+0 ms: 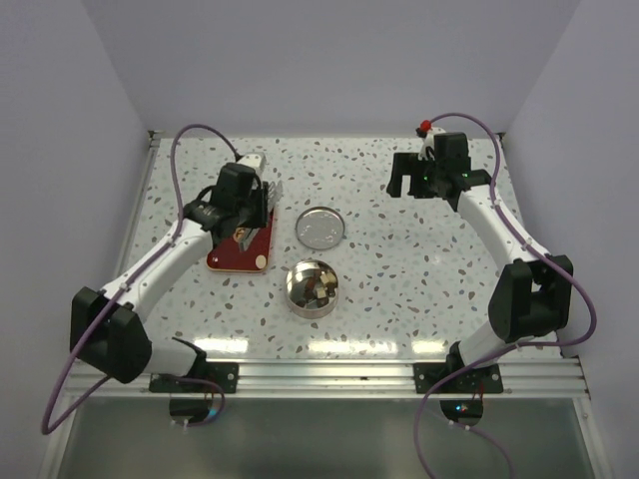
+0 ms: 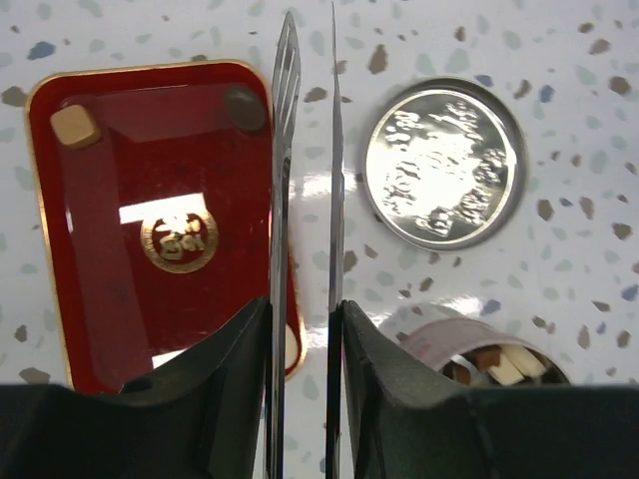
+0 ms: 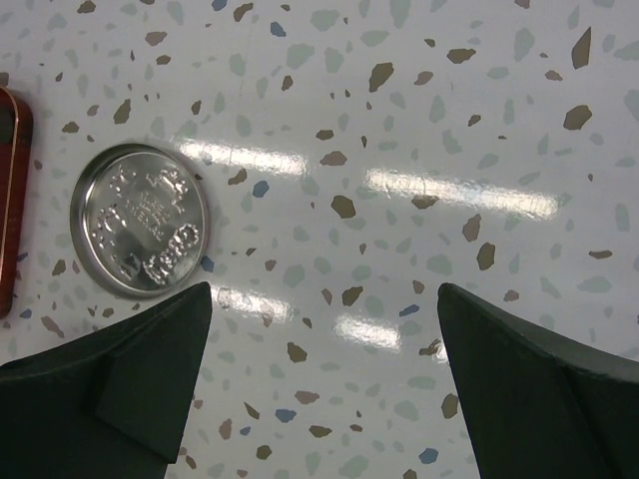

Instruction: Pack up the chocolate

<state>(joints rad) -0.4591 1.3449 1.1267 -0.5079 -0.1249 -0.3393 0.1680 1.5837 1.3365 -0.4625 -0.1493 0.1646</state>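
My left gripper is shut on a pair of thin metal tongs, whose blades stand a little apart with nothing between them. It hovers over the right edge of a red tray. On the tray lie a tan chocolate chunk, a dark one and a pale one half hidden by a finger. The round tin holds several chunks. Its lid lies flat beside it. My right gripper is open and empty over bare table at the far right.
The lid also shows in the right wrist view, left of the right gripper, with the tray's edge beyond it. Grey walls enclose the speckled table on three sides. A metal rail runs along the near edge.
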